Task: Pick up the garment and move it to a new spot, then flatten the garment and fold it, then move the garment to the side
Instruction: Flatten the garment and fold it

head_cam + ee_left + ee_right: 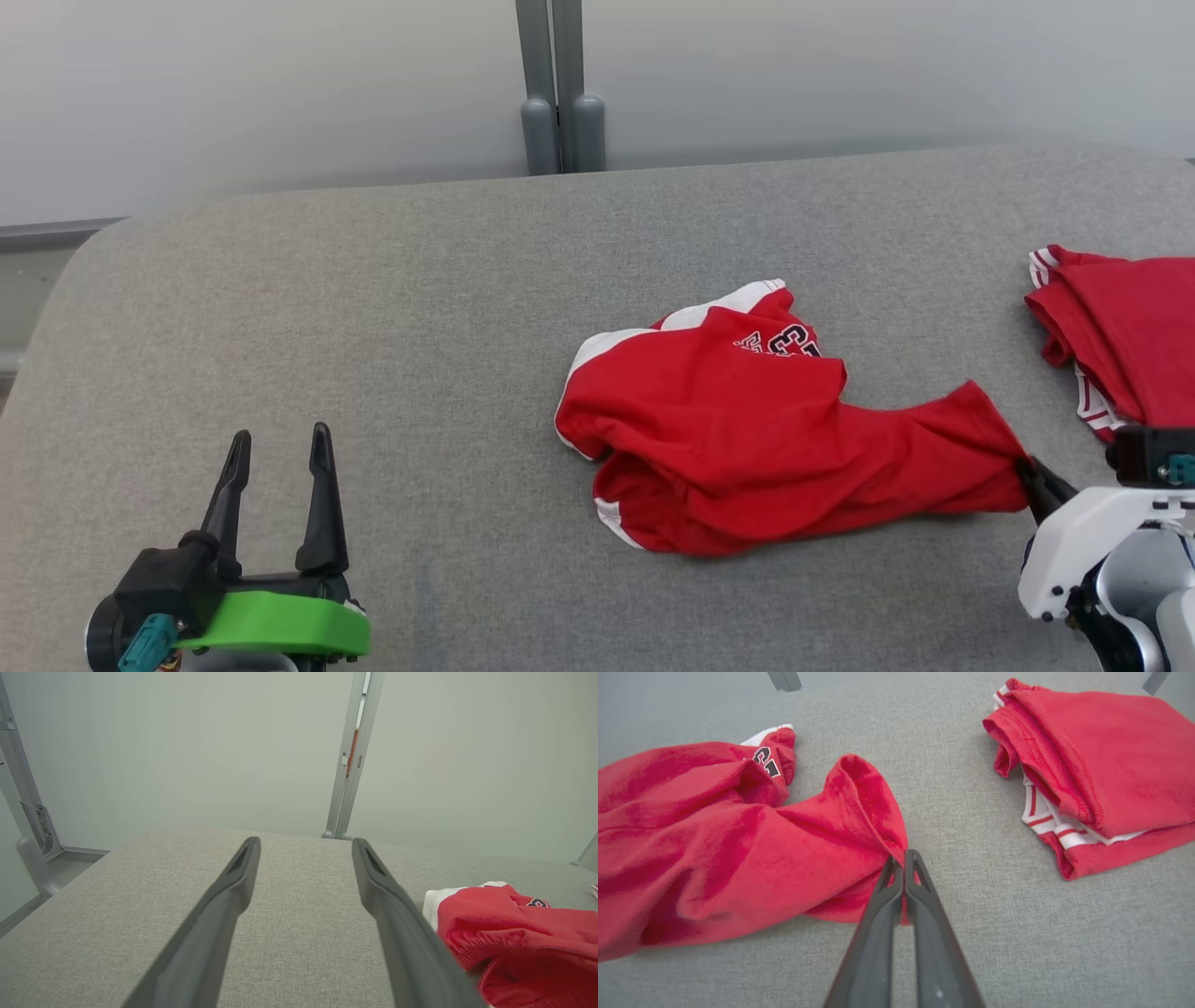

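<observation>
A crumpled red garment (pixel 747 439) with white trim and dark lettering lies at the middle right of the grey table (pixel 420 327). My right gripper (pixel 1032 476) is shut on the garment's right corner, at the lower right. In the right wrist view the fingertips (pixel 903 858) pinch a fold of the red cloth (pixel 738 849). My left gripper (pixel 277 448) stands open at the lower left, well apart from the garment. Between its two fingers in the left wrist view is only grey table, with the left gripper (pixel 306 844) left of the garment (pixel 514 933).
A second red garment (pixel 1130 327), folded, with white and red striped trim, lies at the table's right edge (pixel 1092 765). A grey post (pixel 558 89) stands behind the table against a pale wall. The table's left half is bare fabric.
</observation>
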Robot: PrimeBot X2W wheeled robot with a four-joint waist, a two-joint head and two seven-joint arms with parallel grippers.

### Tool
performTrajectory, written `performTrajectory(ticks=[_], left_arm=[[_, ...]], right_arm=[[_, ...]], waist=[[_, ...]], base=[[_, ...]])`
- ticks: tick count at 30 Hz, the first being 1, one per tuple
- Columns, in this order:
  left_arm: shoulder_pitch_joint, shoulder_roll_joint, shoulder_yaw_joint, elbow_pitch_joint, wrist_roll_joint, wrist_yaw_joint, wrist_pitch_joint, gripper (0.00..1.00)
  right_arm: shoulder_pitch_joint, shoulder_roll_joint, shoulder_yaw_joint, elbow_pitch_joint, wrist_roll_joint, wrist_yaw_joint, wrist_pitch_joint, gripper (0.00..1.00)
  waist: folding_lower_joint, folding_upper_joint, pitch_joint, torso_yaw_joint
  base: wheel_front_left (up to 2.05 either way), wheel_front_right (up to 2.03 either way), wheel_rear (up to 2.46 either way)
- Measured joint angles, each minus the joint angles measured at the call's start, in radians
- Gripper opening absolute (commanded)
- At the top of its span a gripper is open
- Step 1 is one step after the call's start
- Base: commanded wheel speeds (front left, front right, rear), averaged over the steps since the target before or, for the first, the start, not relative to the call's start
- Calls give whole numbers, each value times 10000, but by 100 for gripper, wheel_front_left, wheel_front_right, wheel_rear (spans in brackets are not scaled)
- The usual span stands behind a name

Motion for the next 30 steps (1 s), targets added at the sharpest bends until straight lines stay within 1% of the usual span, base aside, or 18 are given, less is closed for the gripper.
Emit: performTrajectory(ticks=[4,6,7,8,11,14,20,24,27,30], left_arm=[[-150,-13,-29,48,21,-79,0,100],[-224,-10,-33,90,48,-90,0,100],[-232,-6,-31,111,52,-96,0,100],[-239,-2,-33,155,59,-127,0,100],[-343,2,-46,228,63,-171,0,100],[-365,0,-61,309,69,-174,-2,100],[-356,-19,-94,441,71,-213,0,100],[-306,-27,-150,458,73,-234,0,100],[-300,-25,-199,470,71,-270,0,100],[-271,-4,-188,460,67,-270,0,100]], right_arm=[[428,573,-792,-418,-963,2,441,0],[463,840,-1139,-477,-1262,2,391,0],[461,966,-1216,-460,-1386,2,362,31],[459,1085,-1264,-405,-1436,2,309,100],[423,1310,-1421,-230,-1613,2,81,100],[267,1444,-1661,-263,-1910,0,-420,100],[130,1672,-1722,-844,-2334,2,-1810,100],[81,1960,-1356,-1145,-2328,2,-2794,100],[87,2069,-1064,-1101,-2196,2,-3421,100],[148,2132,-922,-957,-2130,2,-3804,100]], waist=[[0,0,249,-57],[0,0,363,-43],[0,0,417,-27],[0,0,459,-4],[0,0,506,93],[0,0,448,156],[0,0,132,239],[0,0,-82,321],[0,0,-197,385],[0,0,-244,438]], base=[[0,0,0],[0,0,0],[0,0,0],[0,0,0],[0,0,0],[0,0,0],[0,0,0],[0,0,0],[0,0,0],[0,0,0]])
